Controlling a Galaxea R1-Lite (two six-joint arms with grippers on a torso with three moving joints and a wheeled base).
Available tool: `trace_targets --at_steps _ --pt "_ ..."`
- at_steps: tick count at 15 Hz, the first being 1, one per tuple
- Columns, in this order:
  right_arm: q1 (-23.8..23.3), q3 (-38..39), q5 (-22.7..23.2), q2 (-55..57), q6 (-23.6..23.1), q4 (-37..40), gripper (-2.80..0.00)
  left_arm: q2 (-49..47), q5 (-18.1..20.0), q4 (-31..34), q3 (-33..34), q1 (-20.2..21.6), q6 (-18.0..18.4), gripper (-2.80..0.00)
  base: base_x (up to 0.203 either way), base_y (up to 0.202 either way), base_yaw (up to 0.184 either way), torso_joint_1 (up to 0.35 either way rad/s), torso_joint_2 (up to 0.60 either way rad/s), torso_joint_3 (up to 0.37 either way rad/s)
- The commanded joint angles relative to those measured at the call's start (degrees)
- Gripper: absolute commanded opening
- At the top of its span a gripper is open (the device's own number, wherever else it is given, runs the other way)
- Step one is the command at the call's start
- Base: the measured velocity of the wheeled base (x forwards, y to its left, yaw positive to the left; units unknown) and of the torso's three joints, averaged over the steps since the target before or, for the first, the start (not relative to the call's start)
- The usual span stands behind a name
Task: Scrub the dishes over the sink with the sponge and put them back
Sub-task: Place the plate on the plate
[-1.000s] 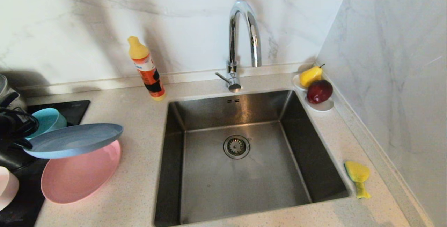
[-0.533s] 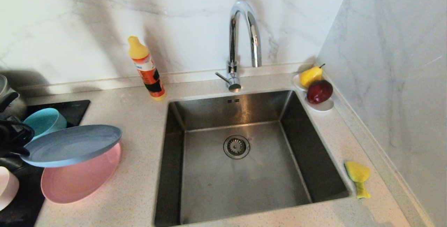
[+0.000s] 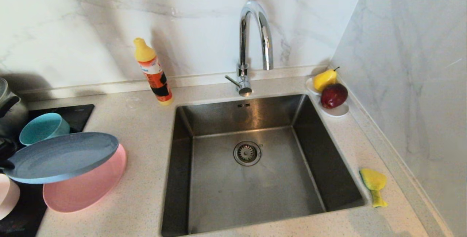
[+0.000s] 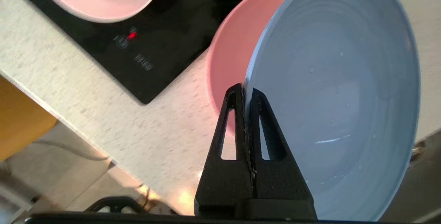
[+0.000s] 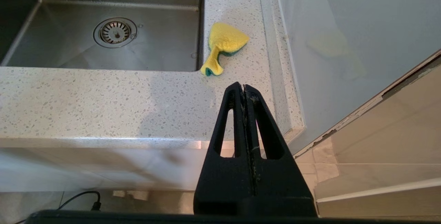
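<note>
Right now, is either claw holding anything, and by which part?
Left claw pinches the grey-blue plate by its rim. Right claw holds nothing.

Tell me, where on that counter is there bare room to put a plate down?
Bare counter lies between the orange bottle, the sink and the pink plate; a strip runs along the sink's front. The left is crowded with dishes. On the right, the sponge and the fruit dish leave narrow room.

A grey-blue plastic plate [image 3: 60,156] overlaps a salmon-pink plastic plate [image 3: 85,187]. The crumpled yellow sponge [image 3: 374,184] (green underside) lies on speckled beige stone countertop [image 3: 146,127].
</note>
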State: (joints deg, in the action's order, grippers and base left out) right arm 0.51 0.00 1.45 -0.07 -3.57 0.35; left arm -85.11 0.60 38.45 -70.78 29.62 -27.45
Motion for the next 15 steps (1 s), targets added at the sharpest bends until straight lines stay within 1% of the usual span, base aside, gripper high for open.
trace_targets --at_steps 1,4,7,9,11,14,15 --pt "0.02 0.0 0.04 -0.1 -0.03 0.0 -2.8 0.48 -0.11 -0.18 3.29 0.94 0.81 -2.8 0.0 0.0 0.0 0.0 0.0 0.0" --pt "0.02 0.0 0.04 -0.1 -0.03 0.0 -2.8 0.3 0.3 -0.89 5.59 1.22 1.0 -2.8 0.0 0.0 0.0 0.0 0.0 0.0" --pt "0.02 0.0 0.04 -0.01 -0.03 0.0 -2.8 -0.19 1.92 -8.53 10.97 1.88 1.22 -2.8 0.0 0.0 0.0 0.0 0.0 0.0" --pt "0.02 0.0 0.04 -0.02 -0.03 0.0 -2.8 -0.11 2.92 -12.51 13.47 2.18 1.47 -2.8 0.0 0.0 0.0 0.0 0.0 0.0" --pt "0.02 0.0 0.04 -0.09 -0.03 0.0 -2.8 0.53 6.39 -15.77 15.93 2.95 1.99 -2.8 0.0 0.0 0.0 0.0 0.0 0.0" --pt "0.02 0.0 0.04 -0.06 -0.03 0.0 -2.8 0.52 8.26 -22.05 19.39 3.5 2.44 -2.8 0.0 0.0 0.0 0.0 0.0 0.0" --pt "0.02 0.0 0.04 -0.09 -0.03 0.0 -2.8 0.6 10.61 -25.16 20.91 4.2 2.48 -2.8 0.0 0.0 0.0 0.0 0.0 0.0"
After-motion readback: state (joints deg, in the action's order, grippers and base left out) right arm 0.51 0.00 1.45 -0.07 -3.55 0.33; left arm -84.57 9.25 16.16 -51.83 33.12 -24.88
